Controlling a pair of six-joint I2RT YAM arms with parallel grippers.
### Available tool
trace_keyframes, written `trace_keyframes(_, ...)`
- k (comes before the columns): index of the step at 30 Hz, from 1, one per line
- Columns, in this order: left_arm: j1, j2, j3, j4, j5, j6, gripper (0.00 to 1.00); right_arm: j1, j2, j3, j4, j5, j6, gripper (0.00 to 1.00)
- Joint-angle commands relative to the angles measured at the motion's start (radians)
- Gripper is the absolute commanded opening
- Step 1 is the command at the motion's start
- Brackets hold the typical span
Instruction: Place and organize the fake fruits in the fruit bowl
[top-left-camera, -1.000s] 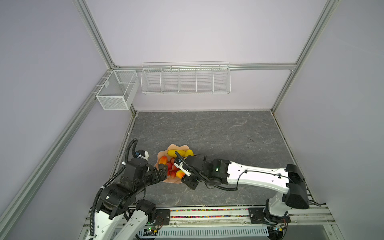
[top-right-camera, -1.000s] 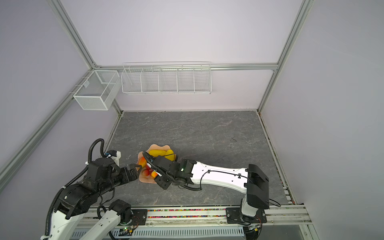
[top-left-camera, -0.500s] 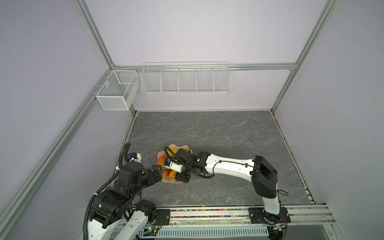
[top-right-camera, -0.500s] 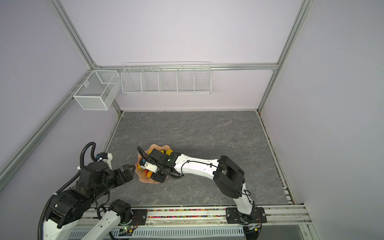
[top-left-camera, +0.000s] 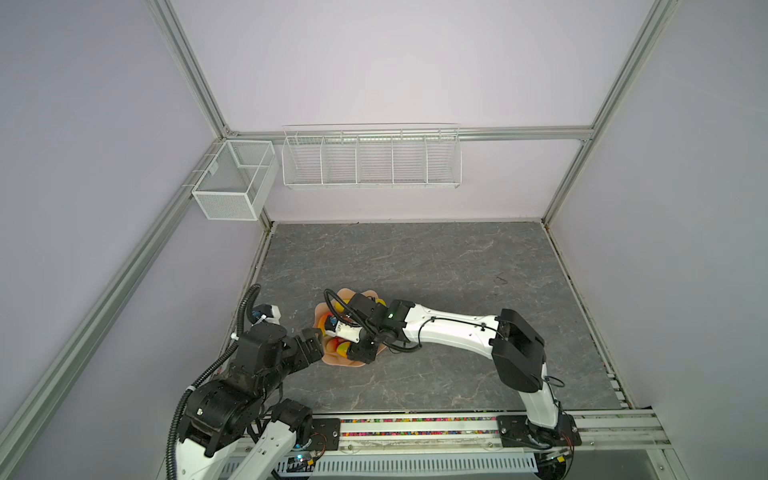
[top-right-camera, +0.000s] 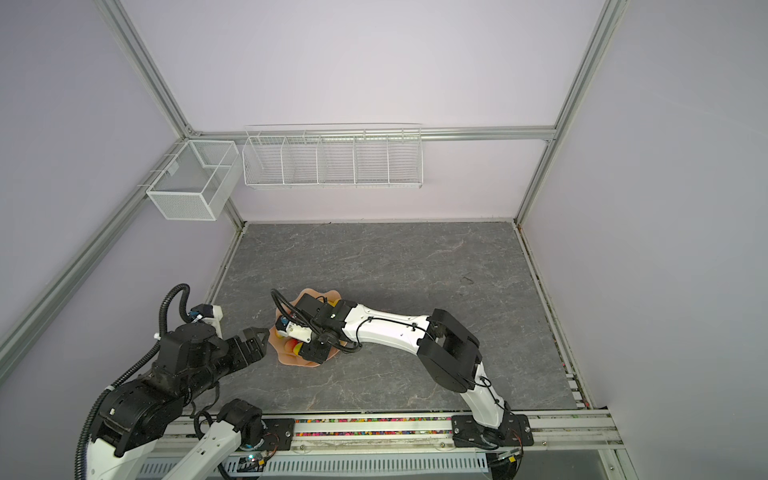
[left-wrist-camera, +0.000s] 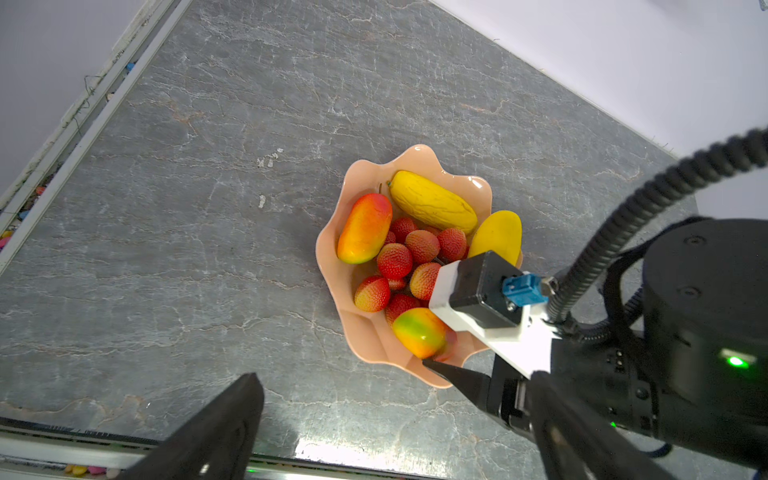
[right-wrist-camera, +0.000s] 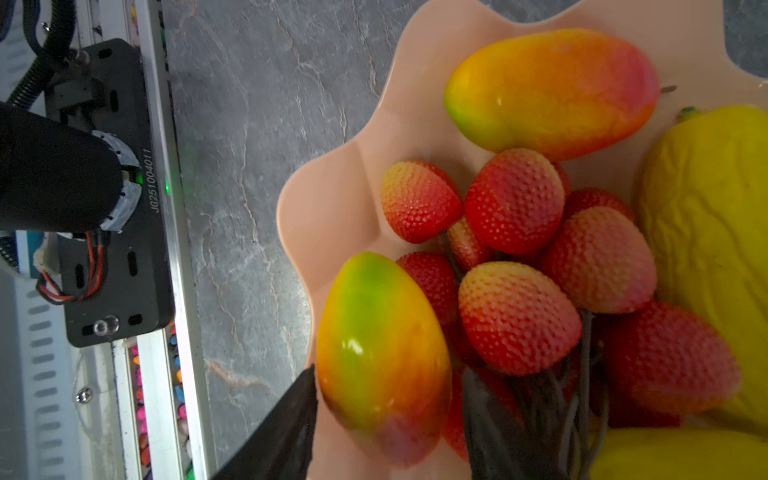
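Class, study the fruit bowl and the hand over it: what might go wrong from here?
1. One mango lies by the bowl's rim, flanked by the right hand; pulling away might drag it out.
2. One yellow fruit lies at the rim and might roll off if the bowl is bumped.

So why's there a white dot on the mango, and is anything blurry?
Right wrist view: a light glint on the glossy mango between the black fingers, which look soft and dark. Left wrist view: white glare on the table.
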Motion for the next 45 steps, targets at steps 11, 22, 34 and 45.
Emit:
trace_keyframes(11,0.000,0.108,-0.032,0.225,-0.136,0.057,0.99,-0.013,-0.289,-0.108,0.077,0.101,0.042,0.88)
trace_keyframes(22,0.112,0.375,-0.236,0.741,-0.264,0.186,0.99,-0.411,-0.753,-0.660,0.314,0.298,0.377,0.89)
trace_keyframes(34,0.172,0.607,-0.497,1.488,-0.366,0.591,0.99,-0.834,-0.867,-1.131,0.867,0.537,0.164,0.89)
trace_keyframes(45,0.239,0.710,-0.682,1.988,-0.276,0.727,0.99,-1.044,-0.835,-1.281,1.262,0.384,0.101,0.89)
